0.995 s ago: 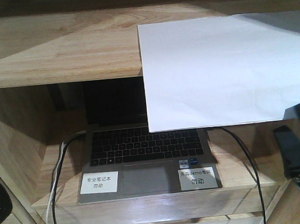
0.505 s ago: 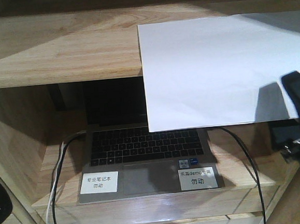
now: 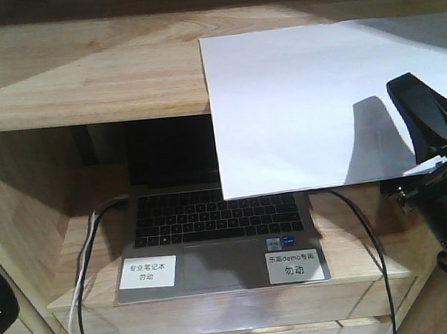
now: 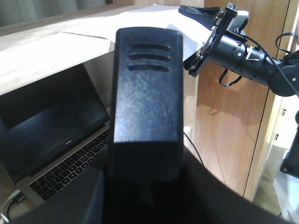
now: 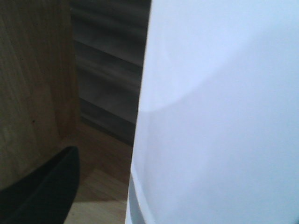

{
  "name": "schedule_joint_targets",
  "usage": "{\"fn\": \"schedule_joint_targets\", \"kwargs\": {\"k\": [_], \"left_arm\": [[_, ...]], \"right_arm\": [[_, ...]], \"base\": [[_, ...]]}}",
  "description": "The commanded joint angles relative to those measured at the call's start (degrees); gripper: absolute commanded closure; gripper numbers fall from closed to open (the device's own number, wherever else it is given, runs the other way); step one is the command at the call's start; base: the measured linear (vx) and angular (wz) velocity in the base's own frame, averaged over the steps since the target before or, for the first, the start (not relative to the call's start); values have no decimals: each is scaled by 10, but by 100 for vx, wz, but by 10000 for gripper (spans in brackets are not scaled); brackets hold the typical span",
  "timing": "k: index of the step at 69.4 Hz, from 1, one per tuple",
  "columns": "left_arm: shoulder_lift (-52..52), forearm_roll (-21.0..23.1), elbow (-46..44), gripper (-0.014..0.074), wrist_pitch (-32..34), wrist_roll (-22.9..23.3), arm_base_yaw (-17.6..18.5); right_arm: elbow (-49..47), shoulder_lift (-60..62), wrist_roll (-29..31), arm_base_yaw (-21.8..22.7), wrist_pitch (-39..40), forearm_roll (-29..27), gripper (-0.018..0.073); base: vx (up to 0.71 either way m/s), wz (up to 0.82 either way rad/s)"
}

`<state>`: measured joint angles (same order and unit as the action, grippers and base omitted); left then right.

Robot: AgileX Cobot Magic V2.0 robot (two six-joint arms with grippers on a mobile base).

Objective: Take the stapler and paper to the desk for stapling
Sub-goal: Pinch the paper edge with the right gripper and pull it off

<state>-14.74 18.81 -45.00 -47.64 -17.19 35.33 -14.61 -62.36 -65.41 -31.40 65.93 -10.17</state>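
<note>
Where the upper board of the light wooden shelf unit point(image 3: 85, 77) ends, the plain white rectangular sheet of paper point(image 3: 304, 106) lies flat on it, its near part overhanging the front edge. The right gripper point(image 3: 414, 113) is at the sheet's near right corner. One black finger point(image 3: 429, 124) sits over the top face and casts a shadow on it.

In the right wrist view the sheet fills most of the picture. A single black finger shows far off at the lower left, and the opposing finger is hidden. On that evidence the jaws stand apart with the sheet's edge between them; whether they touch the sheet cannot be told.

In the lower compartment an open grey laptop with a black keyboard point(image 3: 212, 214) rests on the shelf, its screen dark. Two small white printed labels point(image 3: 147, 272) are stuck to its palm rest, one on either side of the trackpad. Black cables point(image 3: 366, 233) run down past both its sides.

The left gripper point(image 4: 145, 205) appears as a dark mass at the bottom of its own wrist view. A black textured plastic bar with three grooves point(image 4: 147, 93) rises from it and fills the centre. What the bar is, and whether the claw is spread or shut, cannot be told.
</note>
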Motion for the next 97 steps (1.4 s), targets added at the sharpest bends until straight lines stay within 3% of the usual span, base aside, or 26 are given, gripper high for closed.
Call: {"fn": "schedule_joint_targets", "kwargs": {"k": [1,13,30,62,97], "left_arm": [[-8,17,-16,603,65,1,4],[-8,17,-16,603,65,1,4],[-8,17,-16,603,65,1,4],[-8,17,-16,603,65,1,4],[-8,17,-16,603,65,1,4]], "right_arm": [[-17,4,7,-2,111,8,36],[-17,4,7,-2,111,2,210],[-17,7,7,-2,111,2,575],[-17,25,15,-2,111,20,569],[-18,154,71,-2,59,32,566]], "base": [[0,0],[0,0],[0,0],[0,0],[0,0]]}}
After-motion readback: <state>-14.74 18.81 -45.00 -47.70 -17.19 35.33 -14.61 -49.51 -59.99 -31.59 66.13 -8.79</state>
